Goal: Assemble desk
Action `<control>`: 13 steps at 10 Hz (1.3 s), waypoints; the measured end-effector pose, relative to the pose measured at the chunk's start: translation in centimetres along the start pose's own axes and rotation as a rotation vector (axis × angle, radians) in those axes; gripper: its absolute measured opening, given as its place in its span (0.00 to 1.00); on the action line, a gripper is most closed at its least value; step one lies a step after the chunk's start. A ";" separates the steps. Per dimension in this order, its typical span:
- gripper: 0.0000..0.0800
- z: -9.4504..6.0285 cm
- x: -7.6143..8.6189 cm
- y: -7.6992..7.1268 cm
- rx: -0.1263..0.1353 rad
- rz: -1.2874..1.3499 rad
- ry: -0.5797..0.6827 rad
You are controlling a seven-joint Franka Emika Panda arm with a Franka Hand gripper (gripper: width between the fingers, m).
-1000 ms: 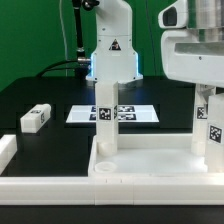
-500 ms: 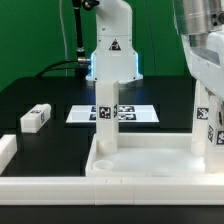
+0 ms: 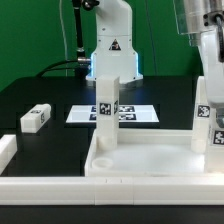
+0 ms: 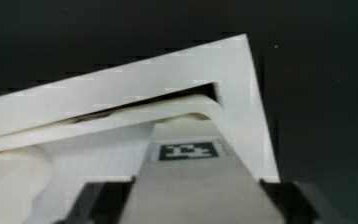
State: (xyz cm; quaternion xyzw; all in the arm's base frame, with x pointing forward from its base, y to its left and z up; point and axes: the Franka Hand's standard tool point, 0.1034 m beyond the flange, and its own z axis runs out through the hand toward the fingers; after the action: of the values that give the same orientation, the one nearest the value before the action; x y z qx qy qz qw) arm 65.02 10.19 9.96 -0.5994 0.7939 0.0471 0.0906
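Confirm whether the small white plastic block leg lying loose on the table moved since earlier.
No: the loose leg keeps its gap from the marker board, on the exterior view's left.

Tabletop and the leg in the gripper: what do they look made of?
Tabletop: probably rigid white plastic with a matte finish. It is one even colour, with a moulded raised rim and corner sockets. Leg in the gripper: seemingly the same matte white plastic, with smooth flat faces. Its black-and-white tag looks printed, likely paper or a sticker. Neither shows wood grain.
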 end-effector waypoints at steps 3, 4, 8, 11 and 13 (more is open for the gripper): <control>0.74 -0.2 0.1 -0.2 0.006 -0.038 -0.001; 0.80 -1.9 0.7 -0.9 0.027 -0.118 -0.006; 0.81 -4.0 1.8 -1.5 0.046 -0.197 -0.009; 0.81 -3.9 1.8 -1.5 0.045 -0.197 -0.008; 0.81 -4.6 3.2 -1.3 0.050 -0.342 -0.008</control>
State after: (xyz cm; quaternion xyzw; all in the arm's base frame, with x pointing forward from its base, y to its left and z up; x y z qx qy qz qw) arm 65.02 5.94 13.90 -0.7232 0.6808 0.0134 0.1153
